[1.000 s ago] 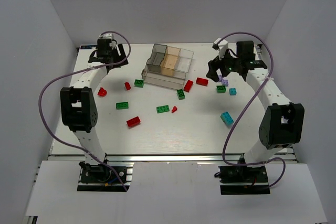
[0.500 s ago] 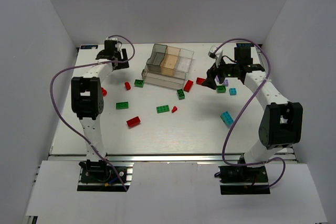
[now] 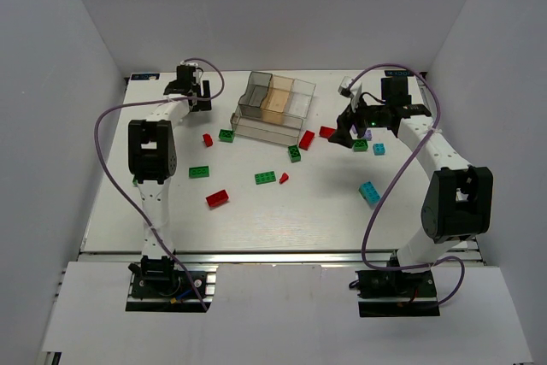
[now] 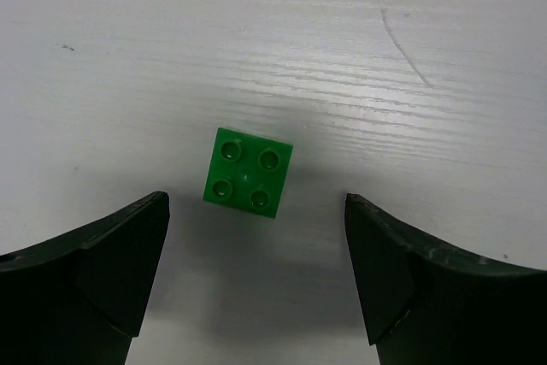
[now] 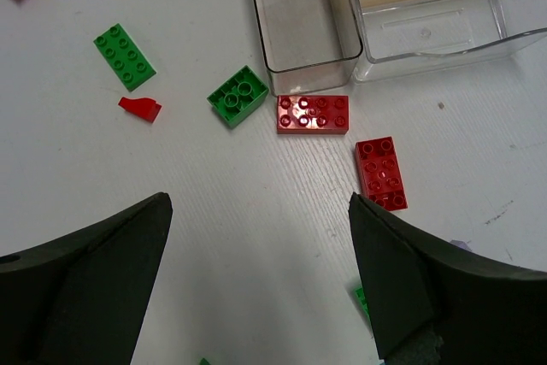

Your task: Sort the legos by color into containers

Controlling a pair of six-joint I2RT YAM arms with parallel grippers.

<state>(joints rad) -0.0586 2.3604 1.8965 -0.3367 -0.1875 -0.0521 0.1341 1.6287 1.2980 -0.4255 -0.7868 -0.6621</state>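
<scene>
The clear tray (image 3: 256, 130) with a tan middle section stands at the back centre. Bricks lie scattered in front of it. My left gripper (image 3: 193, 96) is open and empty at the back left. In the left wrist view its open jaws (image 4: 255, 241) sit just short of a green 2x2 brick (image 4: 248, 179) on the table. My right gripper (image 3: 343, 134) is open and empty, right of the tray and above the table. In the right wrist view (image 5: 259, 237) two red bricks (image 5: 313, 114) (image 5: 381, 173) and a green brick (image 5: 238, 96) lie ahead of it, by the tray's grey compartment (image 5: 299, 23).
Other bricks on the table: green (image 3: 265, 178) (image 3: 199, 172) (image 3: 226, 135), red (image 3: 217, 198) (image 3: 208, 139) (image 3: 284, 178), cyan (image 3: 369, 192) (image 3: 379, 149), and green (image 3: 360, 145) and pale purple (image 3: 366, 134) under the right arm. White walls close in the back and both sides.
My right gripper has moved left and down toward the red bricks beside the tray. My left arm has swung right, with its gripper shifted a little right along the back edge.
</scene>
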